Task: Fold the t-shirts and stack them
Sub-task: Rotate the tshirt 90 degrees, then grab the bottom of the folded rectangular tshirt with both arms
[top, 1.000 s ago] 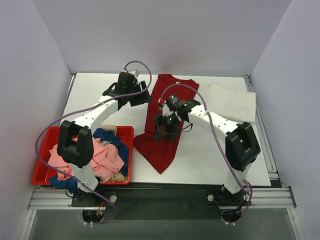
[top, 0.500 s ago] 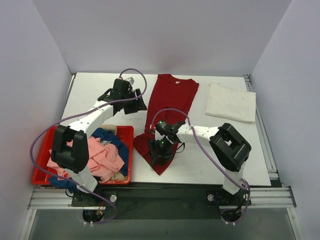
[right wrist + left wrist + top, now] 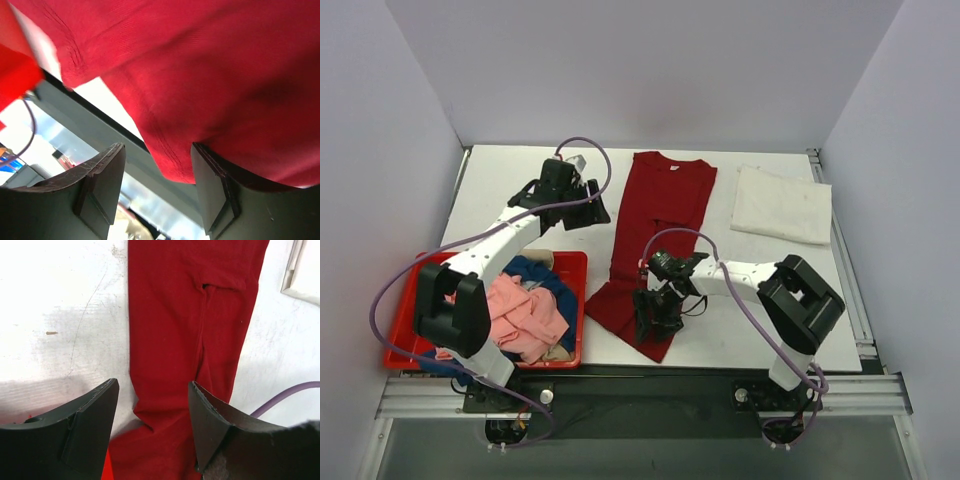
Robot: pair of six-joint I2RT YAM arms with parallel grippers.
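Observation:
A dark red t-shirt [image 3: 660, 215] lies folded lengthwise down the middle of the table, its hem near the front edge; it shows too in the left wrist view [image 3: 190, 330] and the right wrist view [image 3: 210, 65]. My left gripper [image 3: 588, 205] is open and empty, just left of the shirt's upper part. My right gripper [image 3: 657, 312] is open, low over the shirt's hem; the hem tip [image 3: 175, 160] lies between its fingers. A flat white box or board lies at the back right. Pink [image 3: 525, 312] and blue [image 3: 545, 275] shirts fill the bin.
A red plastic bin [image 3: 572, 262] sits at the front left of the white table [image 3: 760, 320]. Purple cables loop over both arms. White walls stand on the left, back and right.
My right gripper has moved down the red shirt from its middle to the hem at the front edge. My left gripper has drawn slightly left and toward the front, away from the shirt.

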